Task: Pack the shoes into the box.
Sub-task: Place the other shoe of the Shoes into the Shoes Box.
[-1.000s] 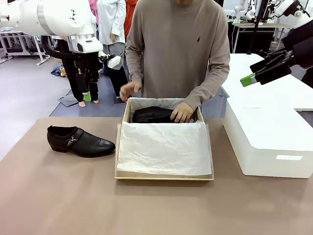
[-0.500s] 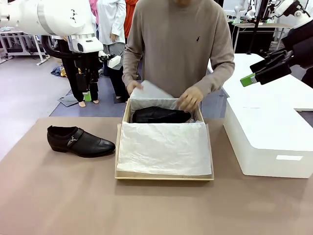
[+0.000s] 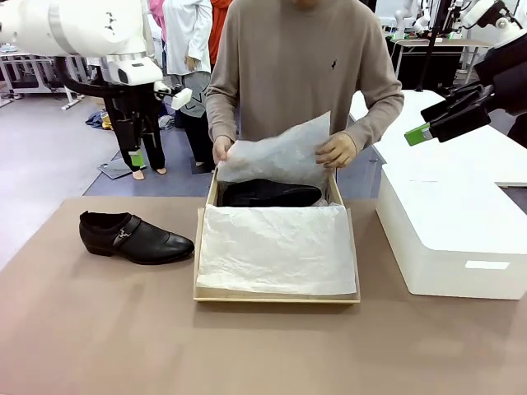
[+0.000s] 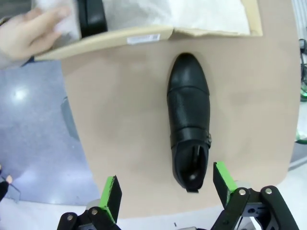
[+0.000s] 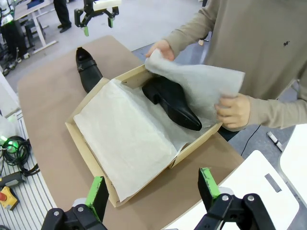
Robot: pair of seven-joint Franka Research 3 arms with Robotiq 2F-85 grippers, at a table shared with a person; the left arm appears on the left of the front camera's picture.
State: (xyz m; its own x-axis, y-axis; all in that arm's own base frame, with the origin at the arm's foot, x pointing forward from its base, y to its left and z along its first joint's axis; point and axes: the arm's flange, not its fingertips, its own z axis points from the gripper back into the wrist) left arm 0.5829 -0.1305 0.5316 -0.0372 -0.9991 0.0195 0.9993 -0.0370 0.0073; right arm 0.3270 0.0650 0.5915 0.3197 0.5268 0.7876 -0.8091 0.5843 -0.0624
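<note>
One glossy black shoe [image 3: 136, 237] with a buckle strap lies on the brown table left of the box [image 3: 276, 298]. In the left wrist view this shoe [image 4: 189, 120] lies below my open left gripper [image 4: 166, 179], which hangs high above the table's far left [image 3: 136, 156]. The other shoe [image 3: 272, 193] lies in the far end of the box [image 5: 199, 143] on white tissue paper [image 3: 276, 247]. A person's hands hold a tissue sheet [image 3: 276, 156] up over that shoe [image 5: 175, 103]. My right gripper [image 3: 422, 123] hovers open, high at the right [image 5: 151, 181].
A big white block [image 3: 449, 239] stands on the table right of the box. The person stands at the far edge behind the box. Bare table lies in front of the box and around the loose shoe.
The person's hands left the shoe in the box and lifted a tissue sheet up above it. My left arm shifted slightly left. The right arm stayed put.
</note>
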